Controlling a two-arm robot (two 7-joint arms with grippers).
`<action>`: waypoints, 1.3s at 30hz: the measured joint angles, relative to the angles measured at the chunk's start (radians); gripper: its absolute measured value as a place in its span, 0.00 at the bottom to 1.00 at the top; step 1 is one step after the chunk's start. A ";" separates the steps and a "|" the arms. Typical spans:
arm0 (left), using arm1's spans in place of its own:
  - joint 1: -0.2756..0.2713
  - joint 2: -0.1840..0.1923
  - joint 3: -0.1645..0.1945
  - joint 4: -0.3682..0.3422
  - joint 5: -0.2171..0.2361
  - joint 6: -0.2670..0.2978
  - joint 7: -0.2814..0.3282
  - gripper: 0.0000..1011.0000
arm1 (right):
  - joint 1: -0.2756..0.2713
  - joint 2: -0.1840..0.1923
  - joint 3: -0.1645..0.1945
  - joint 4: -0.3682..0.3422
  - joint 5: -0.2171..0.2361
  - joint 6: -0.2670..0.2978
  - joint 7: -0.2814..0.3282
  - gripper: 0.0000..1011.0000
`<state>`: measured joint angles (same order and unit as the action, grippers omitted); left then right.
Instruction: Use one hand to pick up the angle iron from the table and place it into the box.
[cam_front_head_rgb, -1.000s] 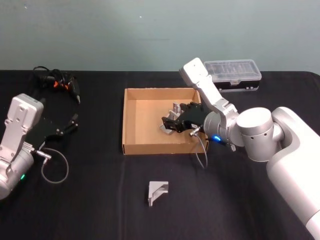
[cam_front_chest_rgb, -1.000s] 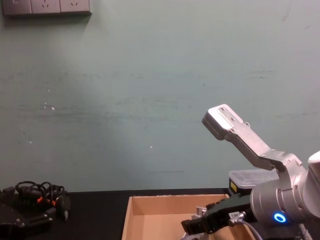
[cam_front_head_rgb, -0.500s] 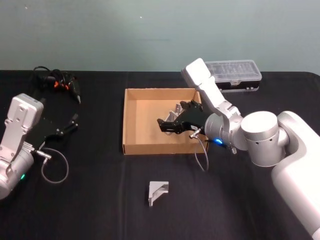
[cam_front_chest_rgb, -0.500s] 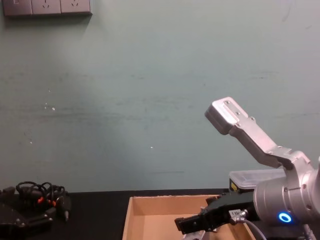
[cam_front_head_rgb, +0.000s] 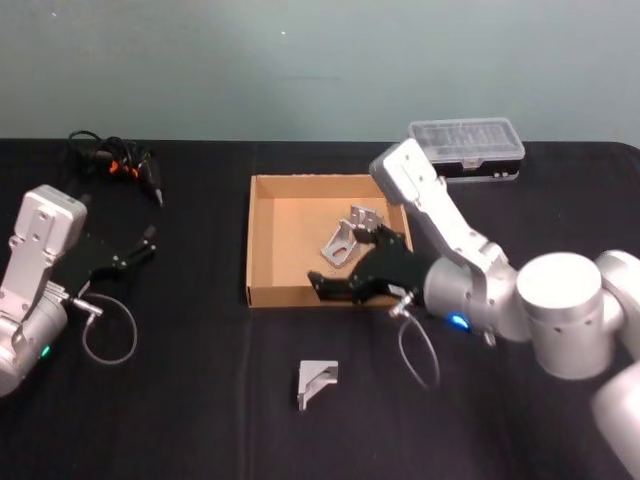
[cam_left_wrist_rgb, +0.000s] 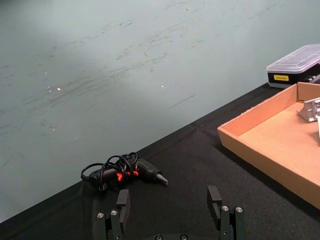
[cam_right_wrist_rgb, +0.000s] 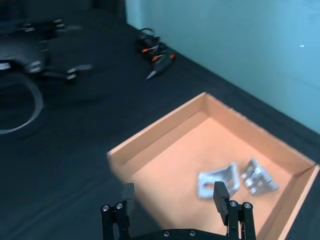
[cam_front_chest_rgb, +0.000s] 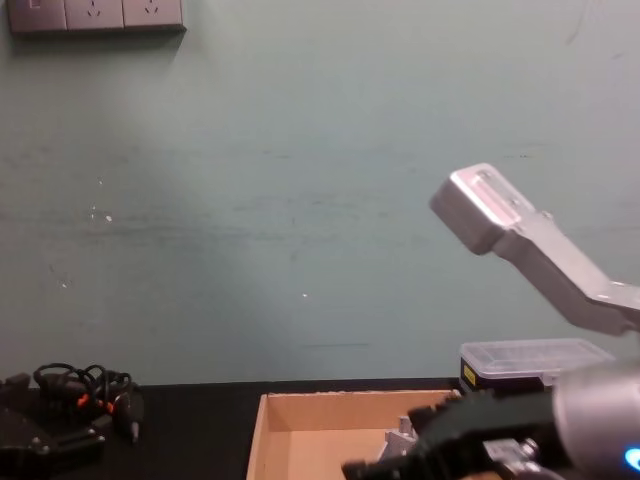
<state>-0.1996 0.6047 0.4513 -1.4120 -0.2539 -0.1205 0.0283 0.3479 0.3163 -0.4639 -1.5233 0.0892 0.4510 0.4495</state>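
Two grey angle irons (cam_front_head_rgb: 340, 243) (cam_front_head_rgb: 366, 217) lie inside the tan cardboard box (cam_front_head_rgb: 264, 240) at the table's middle. In the right wrist view they show as one angle iron (cam_right_wrist_rgb: 218, 179) beside another angle iron (cam_right_wrist_rgb: 258, 176) on the box floor (cam_right_wrist_rgb: 170, 165). A third angle iron (cam_front_head_rgb: 316, 384) rests on the black table (cam_front_head_rgb: 200, 400) in front of the box. My right gripper (cam_front_head_rgb: 330, 288) hangs open and empty over the box's front wall, its fingers (cam_right_wrist_rgb: 220, 192) spread wide. My left gripper (cam_front_head_rgb: 140, 248) is parked at the far left, open (cam_left_wrist_rgb: 169, 200).
A clear-lidded plastic case (cam_front_head_rgb: 466, 150) sits behind the box at the right. A black tool with coiled cable (cam_front_head_rgb: 112, 160) lies at the back left. A loose wire loop (cam_front_head_rgb: 108, 335) hangs by the left arm. The box's far wall (cam_front_chest_rgb: 330, 420) shows in the chest view.
My right gripper has drawn back from inside the box toward its front wall, empty. An angle iron it was over stays on the box floor. The left arm has not moved.
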 joint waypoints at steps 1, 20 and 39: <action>0.000 0.000 0.000 0.000 0.000 0.000 0.000 1.00 | -0.014 0.010 0.000 -0.021 0.004 0.005 0.003 0.99; 0.000 0.000 0.000 0.000 0.000 0.000 0.000 1.00 | -0.268 0.189 0.007 -0.287 0.104 -0.093 0.061 0.99; 0.000 0.000 0.000 0.000 0.000 0.000 0.000 1.00 | -0.302 0.166 -0.036 -0.315 0.126 0.047 -0.037 0.99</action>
<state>-0.1995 0.6047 0.4514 -1.4120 -0.2539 -0.1205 0.0283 0.0457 0.4820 -0.4998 -1.8381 0.2149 0.4983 0.4124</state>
